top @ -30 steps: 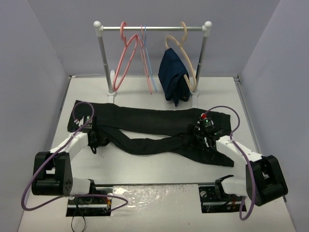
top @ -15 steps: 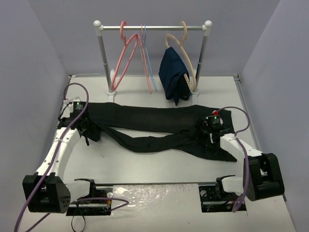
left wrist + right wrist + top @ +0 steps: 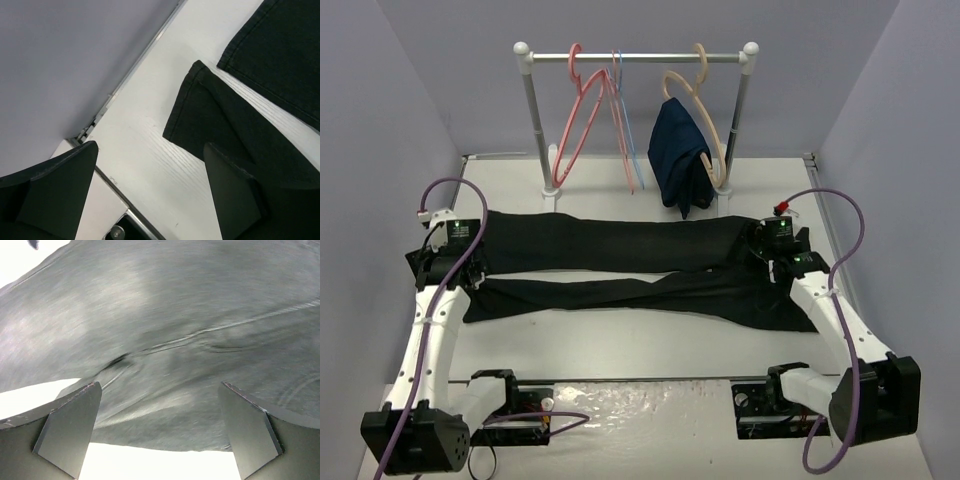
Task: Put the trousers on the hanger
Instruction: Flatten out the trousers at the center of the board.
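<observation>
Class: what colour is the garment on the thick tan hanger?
Navy blue folded fabric garment; top external view shows it best.

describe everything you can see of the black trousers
The black trousers lie flat on the white table, stretched from side to side in front of the clothes rail, on no hanger. Their two legs join at the right end and part toward the left. The fabric looks matte and denim-like, with a stitched hem. The open left gripper is at the hem end, the open right gripper over the joined end; neither grips the cloth.
</observation>
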`<state>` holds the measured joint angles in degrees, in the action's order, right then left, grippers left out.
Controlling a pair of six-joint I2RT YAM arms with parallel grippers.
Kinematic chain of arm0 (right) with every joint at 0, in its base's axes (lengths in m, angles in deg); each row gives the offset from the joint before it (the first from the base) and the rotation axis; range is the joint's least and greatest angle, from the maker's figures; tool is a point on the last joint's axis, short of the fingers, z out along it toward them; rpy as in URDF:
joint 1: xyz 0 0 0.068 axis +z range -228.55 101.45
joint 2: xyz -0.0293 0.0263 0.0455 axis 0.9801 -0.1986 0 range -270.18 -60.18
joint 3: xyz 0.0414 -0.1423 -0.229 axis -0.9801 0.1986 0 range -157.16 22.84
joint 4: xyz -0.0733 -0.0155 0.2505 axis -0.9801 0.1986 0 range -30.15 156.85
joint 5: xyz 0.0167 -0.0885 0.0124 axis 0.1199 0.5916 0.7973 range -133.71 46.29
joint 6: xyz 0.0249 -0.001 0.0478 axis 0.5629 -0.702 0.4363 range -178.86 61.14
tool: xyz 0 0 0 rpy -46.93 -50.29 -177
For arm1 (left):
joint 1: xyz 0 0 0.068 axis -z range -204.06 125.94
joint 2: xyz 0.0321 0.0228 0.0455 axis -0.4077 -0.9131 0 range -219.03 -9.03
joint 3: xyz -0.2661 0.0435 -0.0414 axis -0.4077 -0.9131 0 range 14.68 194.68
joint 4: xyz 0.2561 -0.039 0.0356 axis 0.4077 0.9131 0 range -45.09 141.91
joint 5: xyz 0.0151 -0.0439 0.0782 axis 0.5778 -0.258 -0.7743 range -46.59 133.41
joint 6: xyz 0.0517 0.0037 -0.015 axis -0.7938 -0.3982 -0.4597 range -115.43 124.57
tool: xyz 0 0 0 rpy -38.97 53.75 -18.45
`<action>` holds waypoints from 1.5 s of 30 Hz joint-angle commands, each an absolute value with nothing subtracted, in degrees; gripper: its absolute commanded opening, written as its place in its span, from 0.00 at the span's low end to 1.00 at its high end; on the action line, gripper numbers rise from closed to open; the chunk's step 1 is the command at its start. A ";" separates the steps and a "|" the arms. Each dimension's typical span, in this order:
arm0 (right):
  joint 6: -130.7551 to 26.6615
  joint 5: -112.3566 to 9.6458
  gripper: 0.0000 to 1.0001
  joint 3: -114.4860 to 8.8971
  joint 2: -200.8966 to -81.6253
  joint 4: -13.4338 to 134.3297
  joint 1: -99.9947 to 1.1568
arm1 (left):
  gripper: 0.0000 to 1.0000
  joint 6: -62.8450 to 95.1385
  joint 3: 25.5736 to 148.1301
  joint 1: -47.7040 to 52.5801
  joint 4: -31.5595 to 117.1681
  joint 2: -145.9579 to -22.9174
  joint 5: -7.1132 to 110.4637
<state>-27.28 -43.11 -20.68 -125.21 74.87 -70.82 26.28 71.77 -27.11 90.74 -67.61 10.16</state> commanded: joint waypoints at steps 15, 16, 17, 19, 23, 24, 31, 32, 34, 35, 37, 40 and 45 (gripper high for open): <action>-26.54 -42.43 0.88 -17.42 -130.28 73.08 -51.65 | 0.82 44.14 59.29 -11.77 83.94 -63.72 34.84; -25.69 -41.93 0.88 -17.16 -130.87 72.59 -50.42 | 0.82 45.55 58.39 -11.41 83.85 -64.00 34.22; -25.05 -41.54 0.88 -16.78 -131.45 72.02 -49.65 | 0.82 46.52 57.69 -11.41 83.86 -64.18 32.91; -23.26 -41.79 0.88 -15.57 -133.39 69.44 -48.76 | 0.82 48.95 55.91 -11.49 84.01 -64.66 30.24; -20.87 -42.54 0.88 -12.97 -135.13 66.96 -48.75 | 0.81 51.51 54.34 -12.84 83.03 -64.68 27.11; -20.75 -42.38 0.88 -12.69 -135.05 66.88 -48.75 | 0.80 51.59 54.37 -14.17 82.52 -64.76 26.87; -21.12 -42.16 0.89 -12.24 -133.51 66.95 -48.75 | 0.72 50.96 56.19 -28.34 77.96 -67.50 31.33; -21.03 -42.26 0.89 -12.29 -133.32 66.91 -48.75 | 0.71 50.91 56.51 -30.04 77.45 -68.33 31.75; -20.98 -42.41 0.89 -12.33 -132.82 66.90 -48.68 | 0.70 51.10 57.48 -31.96 75.92 -70.65 33.40; -20.98 -42.47 0.89 -12.40 -132.55 66.96 -48.74 | 0.69 51.30 57.95 -32.82 74.93 -72.12 33.94; -21.20 -42.48 0.89 -12.49 -132.12 67.02 -48.70 | 0.69 51.24 58.60 -33.51 72.83 -74.50 35.25; -21.62 -42.27 0.90 -12.67 -131.70 67.31 -48.75 | 0.68 50.68 59.89 -33.68 71.41 -77.25 35.28; -22.17 -42.22 0.90 -12.76 -131.59 67.54 -48.75 | 0.64 49.92 61.75 -33.86 69.69 -81.30 35.11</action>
<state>-22.00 -43.31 -11.84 -133.15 68.15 -48.85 50.17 57.61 -33.21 74.12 -79.49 34.90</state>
